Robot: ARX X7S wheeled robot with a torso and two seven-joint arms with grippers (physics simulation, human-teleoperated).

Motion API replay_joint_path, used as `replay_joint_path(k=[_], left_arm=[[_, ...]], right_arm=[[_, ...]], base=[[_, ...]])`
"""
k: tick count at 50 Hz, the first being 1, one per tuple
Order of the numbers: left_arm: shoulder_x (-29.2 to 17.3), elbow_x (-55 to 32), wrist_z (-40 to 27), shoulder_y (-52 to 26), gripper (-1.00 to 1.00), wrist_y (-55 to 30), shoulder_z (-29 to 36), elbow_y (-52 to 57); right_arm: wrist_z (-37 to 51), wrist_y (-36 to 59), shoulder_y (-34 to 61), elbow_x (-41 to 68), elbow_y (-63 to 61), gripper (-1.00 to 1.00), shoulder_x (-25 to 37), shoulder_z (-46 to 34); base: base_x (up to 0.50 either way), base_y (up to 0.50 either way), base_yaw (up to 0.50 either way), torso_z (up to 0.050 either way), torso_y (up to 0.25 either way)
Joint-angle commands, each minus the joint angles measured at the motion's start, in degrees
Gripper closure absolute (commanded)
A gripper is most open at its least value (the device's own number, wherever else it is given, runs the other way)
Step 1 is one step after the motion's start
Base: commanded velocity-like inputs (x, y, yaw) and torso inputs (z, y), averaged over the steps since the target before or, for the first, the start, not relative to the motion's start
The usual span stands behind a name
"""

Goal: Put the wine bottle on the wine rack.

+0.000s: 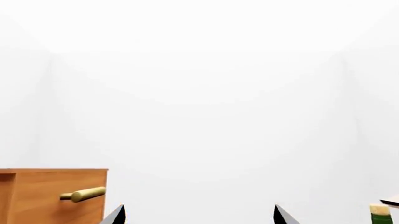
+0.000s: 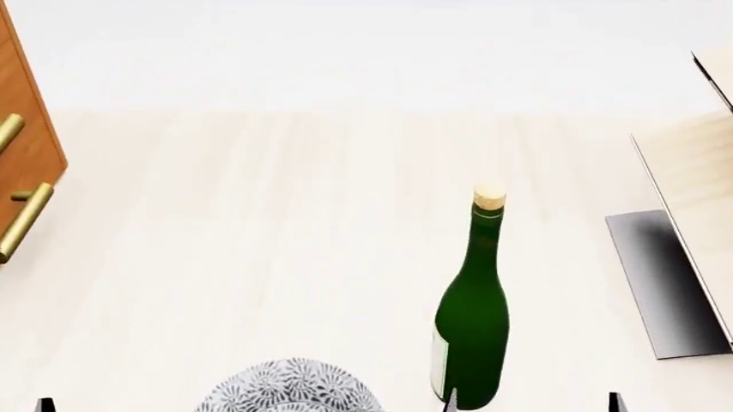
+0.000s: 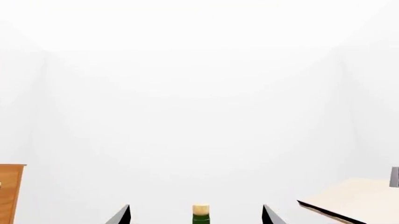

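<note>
The wine bottle stands upright on the pale table, dark green with a tan cork and a pale label near its base. In the right wrist view its cork shows between the spread jaws of my right gripper, which is open, empty and on the near side of the bottle. Fingertips of both grippers show at the bottom of the head view. The wine rack is at the right edge, with pale boards and a grey base. My left gripper is open and empty, facing a bare white wall.
A brown wooden cabinet with brass handles stands at the left. A patterned grey-white bowl sits at the near edge, left of the bottle. The rack's board shows to the bottle's right.
</note>
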Motion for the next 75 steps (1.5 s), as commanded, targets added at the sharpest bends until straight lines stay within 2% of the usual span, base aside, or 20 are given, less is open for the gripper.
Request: replay_joint_path(k=[1, 41, 75], left_arm=[[-0.34, 0.06, -0.41, -0.01, -1.00, 0.19, 0.28, -0.15], [-1.36, 0.09, -1.76, -0.34, -1.00, -0.16, 1.04, -0.10], [-2.13, 0.37, -2.84, -0.43, -1.00, 0.07, 1.77, -0.26]], right_arm=[[0.39, -0.17, 0.05, 0.01, 0.24, -1.00, 0.29, -0.32], [-0.39, 3.40, 1.11, 1.47, 0.85, -1.00, 2.14, -2.85], [0.43, 3.09, 1.13, 1.84, 0.74, -1.00, 3.02, -3.48]], base=[[0.15, 0.00, 0.00, 0.000, 0.000], [0.07, 0.00, 0.00, 0.000, 0.000], [0.00, -0.12, 0.00, 0.000, 0.000]])
